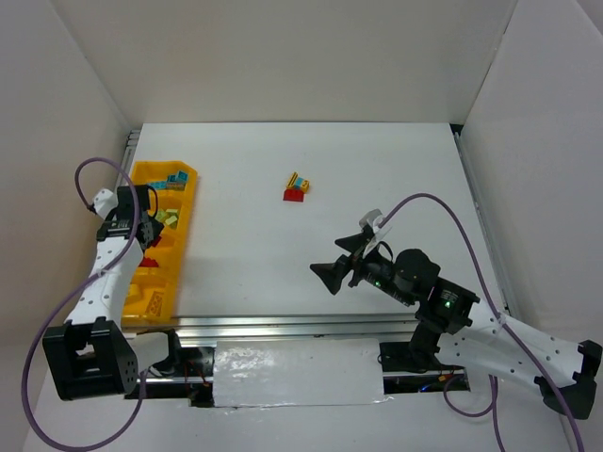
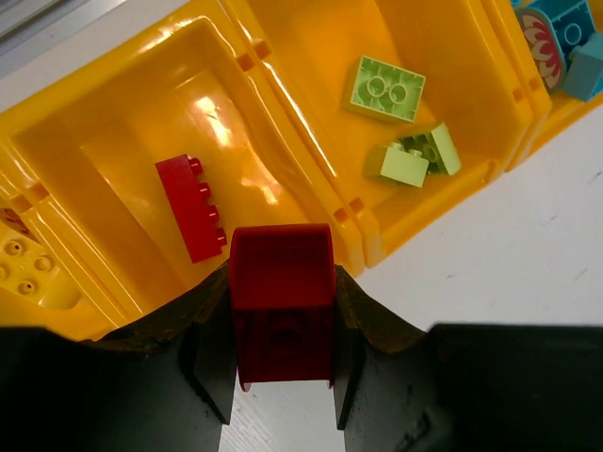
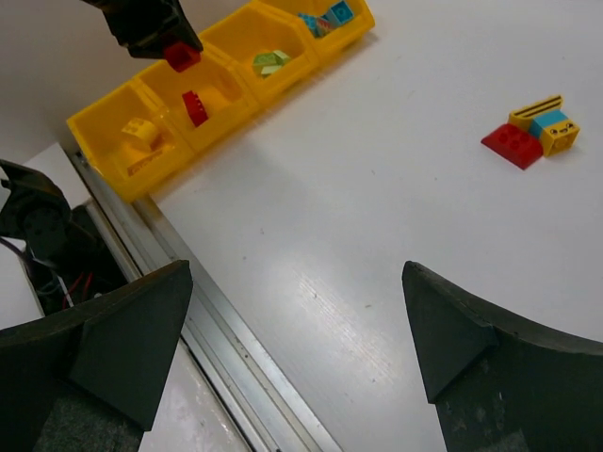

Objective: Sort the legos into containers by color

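Currently: I'm on the drop step, with a red brick going to the red compartment.
Left hand [image 2: 281,320]: closed on the red brick [image 2: 281,268], fingers pinching its two sides, brick sticking out past the tips.
Held brick position: above the yellow tray [image 2: 283,122], over the inside of the compartment that already has one red brick [image 2: 191,207]. I judge it's already over the pocket.
Right hand [image 3: 294,311]: wide open, nothing in it, hovering over the surface [image 1: 377,169], well apart from everything.
Tray contents: pale green bricks [image 2: 386,89] in the next compartment, teal ones [image 2: 570,28] beyond that, a yellow brick [image 2: 24,268] on the other side of the red pocket.
Left to sort: one clump [image 1: 299,186] of red, yellow and teal on the surface mid-table, apparently stuck together.
Risk 1: if I release here, the brick could hit the rim and bounce out onto the surface.
Risk 2: it could tip over the divider into the green pocket if it lands on an edge.
Risk 3: the clump probably needs pulling apart, since one hand alone may just shove it around, and dropping it whole would mix the colours.
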Action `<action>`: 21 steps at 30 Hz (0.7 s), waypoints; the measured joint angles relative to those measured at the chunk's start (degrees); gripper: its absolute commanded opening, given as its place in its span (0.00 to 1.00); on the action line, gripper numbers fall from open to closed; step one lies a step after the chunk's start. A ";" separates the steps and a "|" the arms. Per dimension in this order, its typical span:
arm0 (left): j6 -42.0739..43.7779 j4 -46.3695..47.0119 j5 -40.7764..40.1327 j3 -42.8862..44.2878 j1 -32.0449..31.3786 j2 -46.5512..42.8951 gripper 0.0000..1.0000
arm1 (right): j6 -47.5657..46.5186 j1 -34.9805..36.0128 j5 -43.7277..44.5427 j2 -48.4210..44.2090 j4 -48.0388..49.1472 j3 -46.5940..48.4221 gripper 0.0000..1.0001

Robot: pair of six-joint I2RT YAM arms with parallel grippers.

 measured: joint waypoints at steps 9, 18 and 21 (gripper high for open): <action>-0.22 -0.11 -1.97 -0.72 1.42 -0.22 0.00 | 0.42 0.00 0.26 0.17 -0.87 -1.25 1.00; -0.35 -0.55 -2.86 -1.33 1.44 -0.83 0.00 | 0.42 0.00 0.31 -0.44 -0.94 -1.77 1.00; -0.61 -0.61 -3.04 -1.40 1.46 -1.25 0.00 | 0.42 0.00 0.44 -0.66 -0.96 -1.92 1.00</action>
